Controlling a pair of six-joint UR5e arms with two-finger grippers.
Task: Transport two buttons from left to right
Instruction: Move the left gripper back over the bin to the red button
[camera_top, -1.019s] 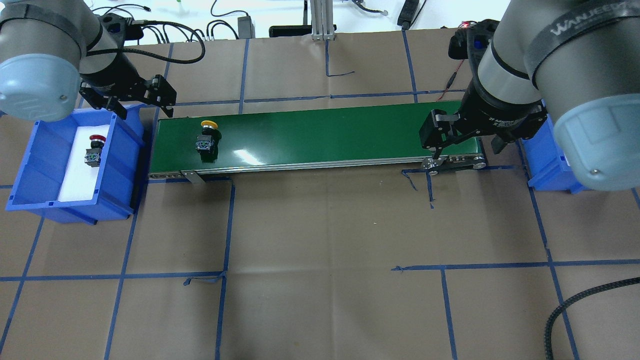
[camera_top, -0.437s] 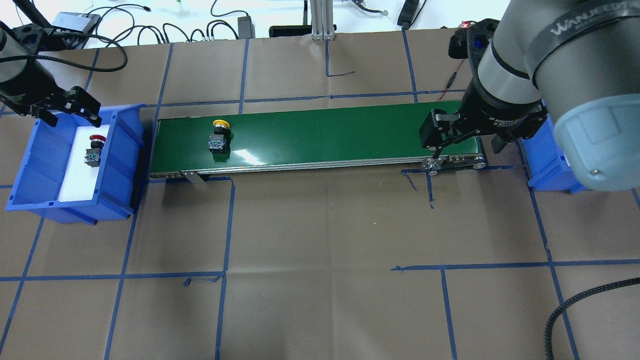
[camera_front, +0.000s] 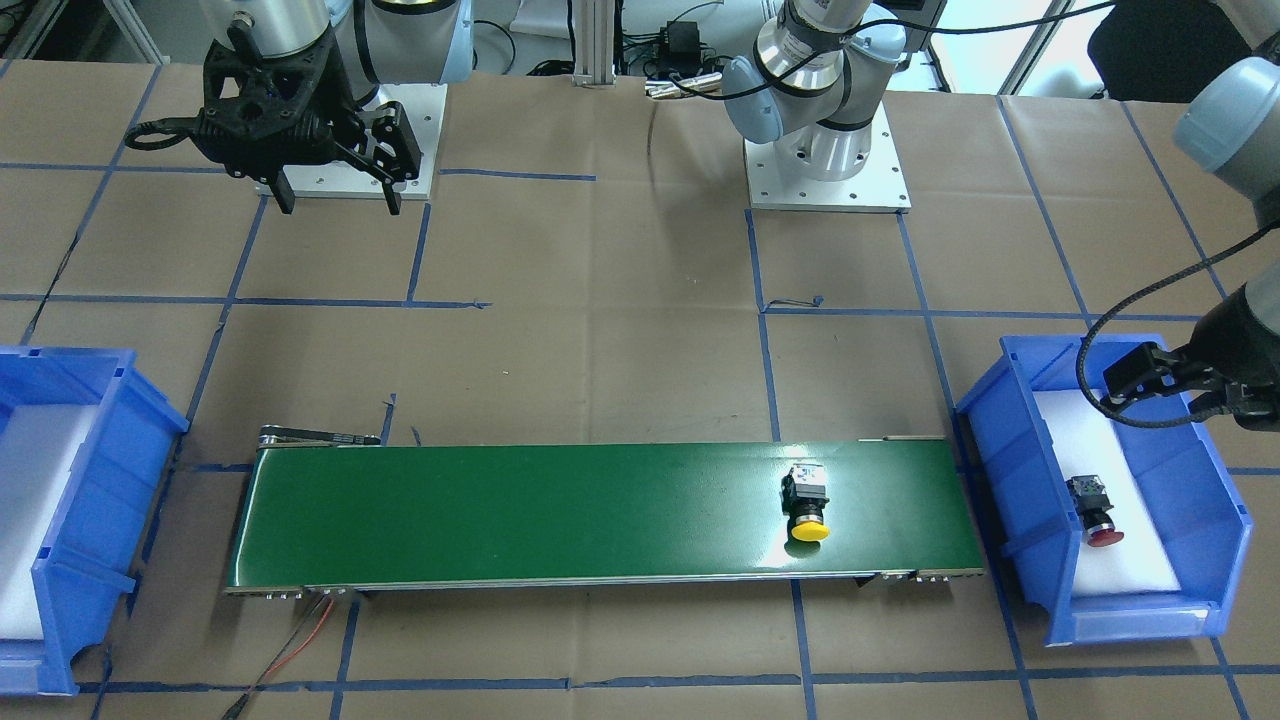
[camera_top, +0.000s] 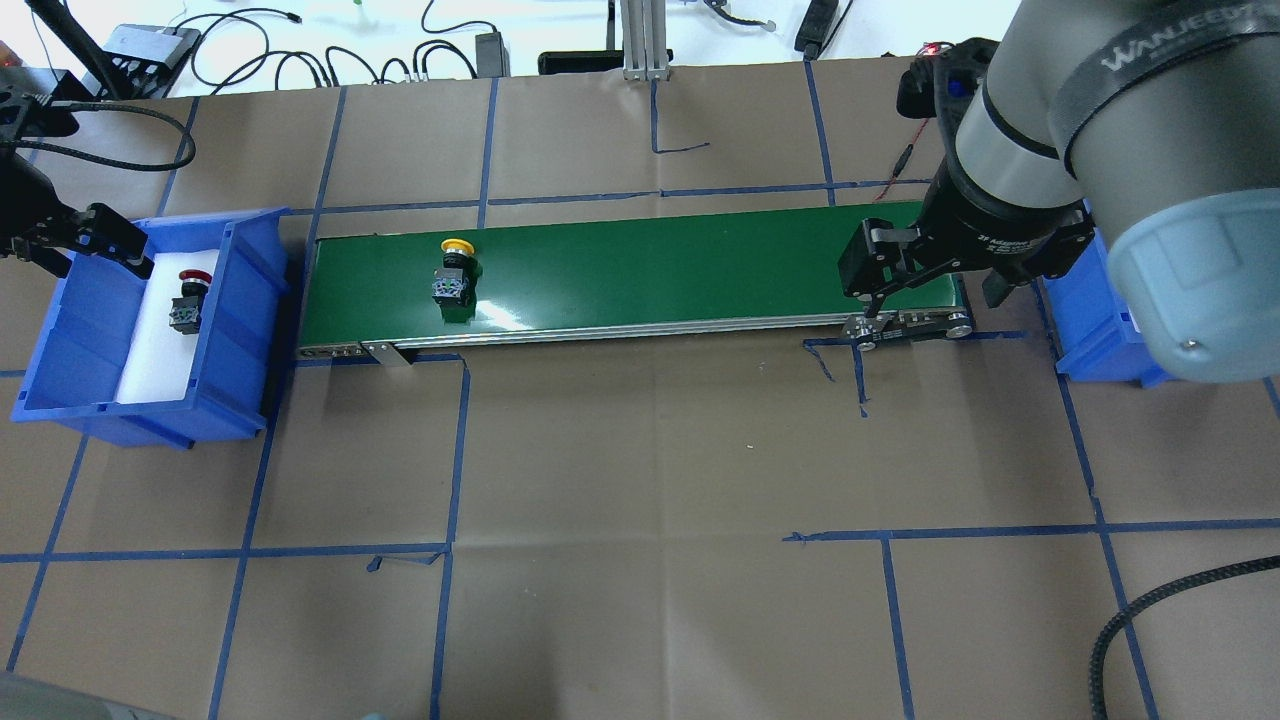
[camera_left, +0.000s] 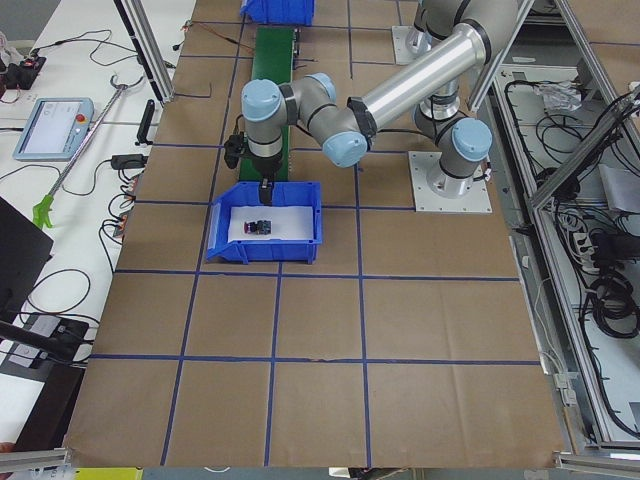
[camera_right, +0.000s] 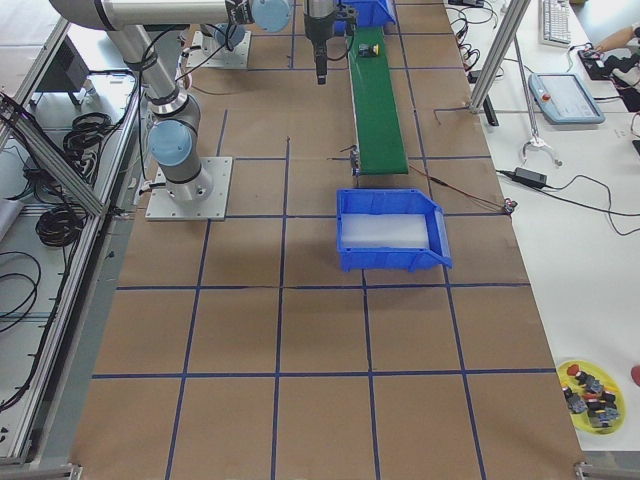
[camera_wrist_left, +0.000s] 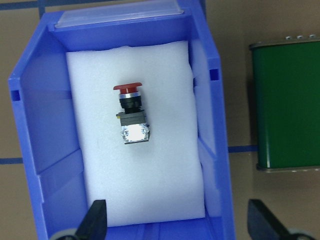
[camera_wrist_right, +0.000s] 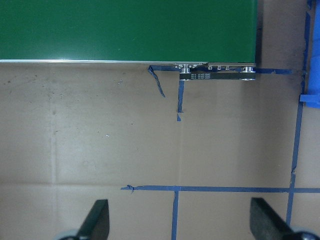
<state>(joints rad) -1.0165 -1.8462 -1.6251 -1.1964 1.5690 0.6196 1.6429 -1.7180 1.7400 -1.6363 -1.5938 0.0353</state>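
Observation:
The red button (camera_wrist_left: 131, 115) lies on its side on white foam in the left blue bin (camera_top: 250, 300), also seen as the red button (camera_top: 188, 298) from overhead. My left gripper (camera_top: 85, 255) hovers open above that bin, clear of the button, its fingertips (camera_wrist_left: 97, 220) showing at the wrist view's lower edge. The yellow button (camera_top: 452, 270) rides on the green conveyor belt (camera_top: 680, 260), near its left end. My right gripper (camera_top: 872, 290) hangs open over the table beside the belt's right end, holding nothing.
A second blue bin (camera_front: 90, 470) with white foam stands beyond the belt's right end, partly under my right arm (camera_top: 1110, 150). Brown paper with blue tape lines covers the table. Cables run along the far edge and at the near right corner.
My left arm swung left from the belt's left end to over the left bin. The yellow button travelled a little rightwards on the belt. The right arm stayed put.

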